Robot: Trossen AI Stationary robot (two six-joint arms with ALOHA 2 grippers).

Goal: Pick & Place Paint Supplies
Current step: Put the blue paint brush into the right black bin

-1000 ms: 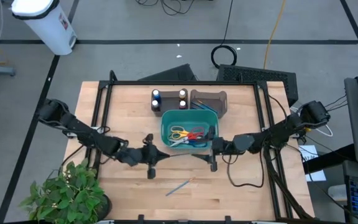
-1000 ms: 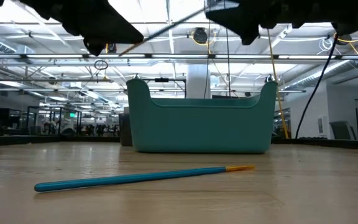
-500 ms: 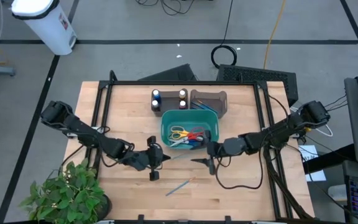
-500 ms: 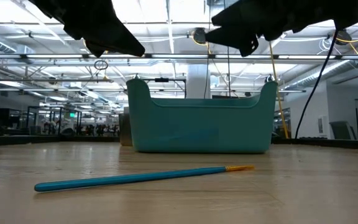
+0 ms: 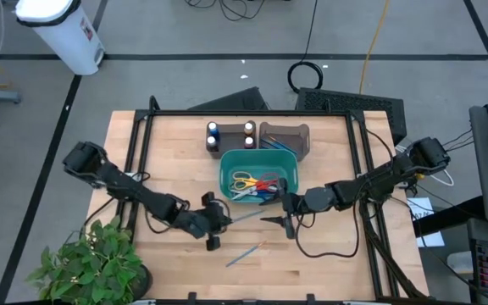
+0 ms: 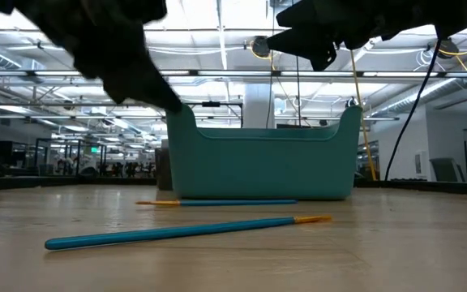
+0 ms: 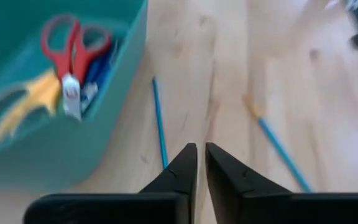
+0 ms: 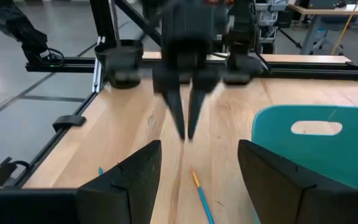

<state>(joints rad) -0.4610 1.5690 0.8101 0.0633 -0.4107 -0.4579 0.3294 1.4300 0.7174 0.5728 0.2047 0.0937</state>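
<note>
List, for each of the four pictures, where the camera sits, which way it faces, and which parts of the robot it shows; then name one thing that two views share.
High view: above the table, facing straight down; shows both arms, the left pincer and the right pincer.
Low view: at table-top height, looking across at the teal bin; arms hang in from above.
Left wrist view: looks past its own nearly closed fingers at the tabletop.
Right wrist view: looks past its own spread fingers towards the other arm.
Shared: the low and left wrist views both show two blue paintbrushes.

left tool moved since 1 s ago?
Yes. In the high view the left tool has shifted right and toward the table's front edge, judged against the teal bin.
</note>
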